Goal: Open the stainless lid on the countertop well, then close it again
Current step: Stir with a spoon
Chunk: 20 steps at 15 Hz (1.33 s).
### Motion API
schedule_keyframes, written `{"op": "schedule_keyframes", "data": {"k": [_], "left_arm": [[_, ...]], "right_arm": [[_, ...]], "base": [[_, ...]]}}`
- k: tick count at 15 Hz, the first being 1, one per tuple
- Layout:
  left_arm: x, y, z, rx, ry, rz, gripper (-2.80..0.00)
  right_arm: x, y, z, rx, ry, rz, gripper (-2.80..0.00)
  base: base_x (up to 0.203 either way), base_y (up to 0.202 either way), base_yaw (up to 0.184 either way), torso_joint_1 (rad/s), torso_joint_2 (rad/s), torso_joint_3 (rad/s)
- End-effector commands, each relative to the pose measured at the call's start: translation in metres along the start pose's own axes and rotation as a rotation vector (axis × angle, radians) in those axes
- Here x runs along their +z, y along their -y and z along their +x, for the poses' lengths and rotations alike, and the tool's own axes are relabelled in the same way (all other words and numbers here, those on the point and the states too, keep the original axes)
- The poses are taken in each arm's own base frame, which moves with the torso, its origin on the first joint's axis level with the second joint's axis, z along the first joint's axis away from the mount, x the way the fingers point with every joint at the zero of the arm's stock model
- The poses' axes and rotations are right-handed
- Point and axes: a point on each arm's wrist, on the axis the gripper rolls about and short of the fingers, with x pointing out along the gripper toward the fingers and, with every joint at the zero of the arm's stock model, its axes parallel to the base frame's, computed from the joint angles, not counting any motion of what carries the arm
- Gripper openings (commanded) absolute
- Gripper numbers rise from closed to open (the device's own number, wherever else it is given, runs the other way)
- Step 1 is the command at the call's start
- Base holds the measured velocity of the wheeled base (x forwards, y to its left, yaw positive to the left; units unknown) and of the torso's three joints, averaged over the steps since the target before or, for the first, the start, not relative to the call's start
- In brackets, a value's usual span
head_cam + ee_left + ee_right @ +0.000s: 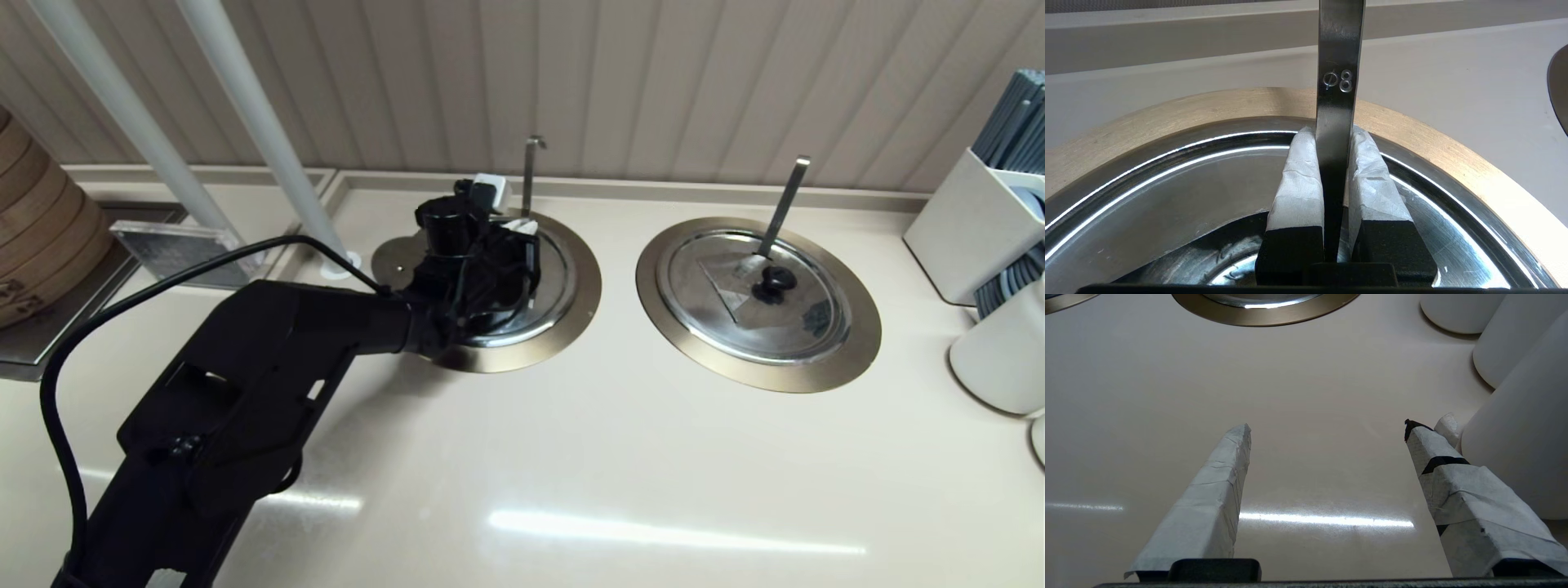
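"Ø8" on ladle handle [1339, 81]

Head view: 2 wells sit in the bench [571, 457], side by side. The countertop well [581, 282] lies at frame centre, the stainless lid [553, 286] on it, the ladle handle [529, 175] rising at its far edge. Left hand [513, 230] is over this lid. Twin well [857, 343] lies to the right, twin lid [755, 298] on it. White containers [976, 224] stand at the right edge.
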Motion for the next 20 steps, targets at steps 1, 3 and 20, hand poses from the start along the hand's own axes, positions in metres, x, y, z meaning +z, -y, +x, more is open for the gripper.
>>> {"op": "schedule_keyframes", "data": {"k": [1, 3, 20], "left_arm": [[0.012, 0.0, -0.003, 0.004, 0.026, -0.003, -2.8], [0.027, -0.001, -0.008, 0.016, 0.049, -0.016, -2.8], [0.085, -0.006, -0.074, 0.011, 0.028, -0.13, -2.8]], "right_arm": [[-0.002, 0.0, 0.001, -0.001, -0.007, 0.0, 0.0], [-0.002, 0.0, 0.001, -0.001, -0.007, 0.0, 0.0], [-0.002, 0.0, 0.001, -0.001, -0.007, 0.0, 0.0]], "base": [[0.0, 0.0, 0.0, 0.0, 0.0, 0.0], [0.0, 0.0, 0.0, 0.0, 0.0, 0.0], [0.0, 0.0, 0.0, 0.0, 0.0, 0.0]]}}
